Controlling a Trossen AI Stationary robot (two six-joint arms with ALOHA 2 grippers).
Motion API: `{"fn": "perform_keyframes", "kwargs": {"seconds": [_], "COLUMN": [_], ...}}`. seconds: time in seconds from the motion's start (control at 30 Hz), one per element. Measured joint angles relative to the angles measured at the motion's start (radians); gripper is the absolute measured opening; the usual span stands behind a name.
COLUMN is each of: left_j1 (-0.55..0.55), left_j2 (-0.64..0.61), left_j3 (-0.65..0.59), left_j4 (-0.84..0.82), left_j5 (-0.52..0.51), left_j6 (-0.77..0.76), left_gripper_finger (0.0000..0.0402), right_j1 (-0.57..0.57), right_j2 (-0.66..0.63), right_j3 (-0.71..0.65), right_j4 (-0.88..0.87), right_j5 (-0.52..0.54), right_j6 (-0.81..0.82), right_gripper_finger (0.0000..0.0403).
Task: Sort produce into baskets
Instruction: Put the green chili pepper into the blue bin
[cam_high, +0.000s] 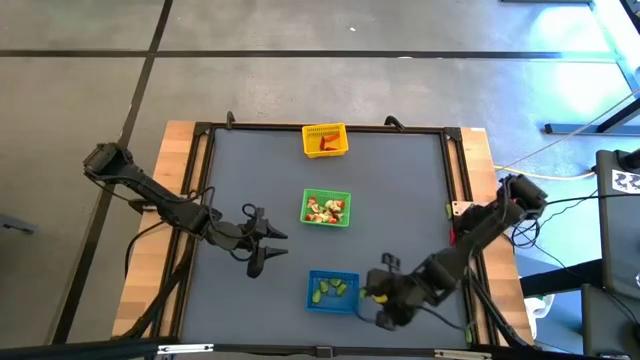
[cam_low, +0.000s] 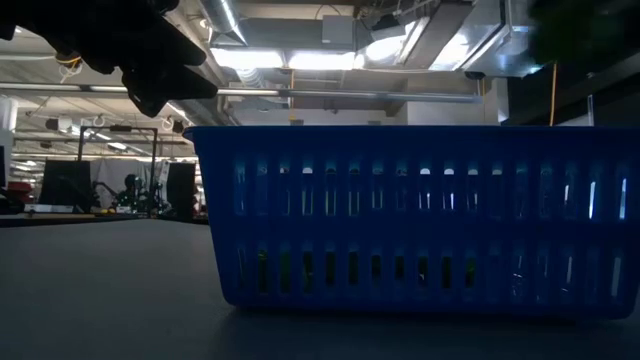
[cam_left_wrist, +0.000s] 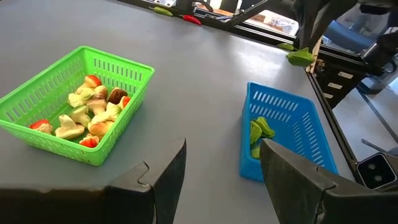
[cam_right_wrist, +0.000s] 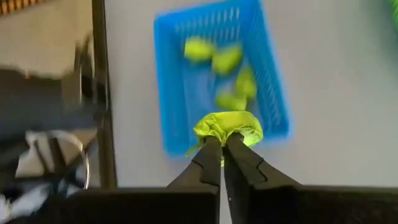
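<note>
A blue basket (cam_high: 333, 290) near the table's front edge holds several light green produce pieces (cam_right_wrist: 227, 59). In the middle stands a green basket (cam_high: 326, 208) with mixed red and pale pieces (cam_left_wrist: 87, 112). A yellow basket (cam_high: 325, 140) at the far edge holds an orange-red piece. My right gripper (cam_high: 378, 298) hangs just right of the blue basket (cam_right_wrist: 221, 74), shut on a light green piece (cam_right_wrist: 227, 126). My left gripper (cam_high: 262, 240) waits open to the left of the baskets, with nothing between its fingers (cam_left_wrist: 171, 174). My right gripper pinches the light green piece's lower edge (cam_right_wrist: 219, 138) between its two fingertips, which slant down from the table's right. The crumpled, leafy piece sticks out beyond the tips, lifted clear, close to the blue basket's right-hand wall.
A black frame (cam_high: 455, 180) borders the grey mat, with wooden strips (cam_high: 180, 170) outside it. A loose green piece (cam_left_wrist: 163, 10) and a red one (cam_left_wrist: 191, 18) lie by the right rail. Cables (cam_high: 540, 215) trail off at the right. Bare mat (cam_high: 260, 170) lies left of the baskets.
</note>
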Motion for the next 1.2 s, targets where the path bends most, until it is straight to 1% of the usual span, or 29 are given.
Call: {"fn": "perform_keyframes", "kwargs": {"seconds": [0.13,0.33,0.53,0.7,0.83,1.0,1.2], "left_j1": [-0.001,-0.003,-0.003,-0.003,-0.003,-0.003,-0.003], "left_j2": [0.000,0.000,0.000,0.000,0.000,0.000,0.000], "left_j3": [0.000,0.000,0.000,0.000,0.000,0.000,0.000], "left_j4": [0.011,0.052,0.057,0.057,0.056,0.056,0.050], "left_j5": [0.000,0.006,0.006,0.006,0.006,0.006,0.006], "left_j6": [0.000,0.011,0.042,0.064,0.064,0.064,0.064], "left_gripper_finger": [0.0200,0.0200,0.0200,0.0200,0.0200,0.0200,0.0200], "right_j1": [-0.062,-0.134,-0.184,-0.213,-0.243,-0.263,-0.238], "right_j2": [0.006,0.006,0.006,0.006,0.007,0.007,0.007], "right_j3": [0.000,0.000,-0.019,-0.053,-0.071,-0.100,-0.108], "right_j4": [0.083,0.156,0.162,0.212,0.218,0.254,0.362], "right_j5": [0.039,0.042,0.031,0.031,0.029,-0.049,-0.150], "right_j6": [-0.096,-0.181,-0.199,-0.204,-0.205,-0.206,-0.233], "right_gripper_finger": [0.0005,0.0005,0.0005,0.0005,0.0005,0.0012,0.0059]}}
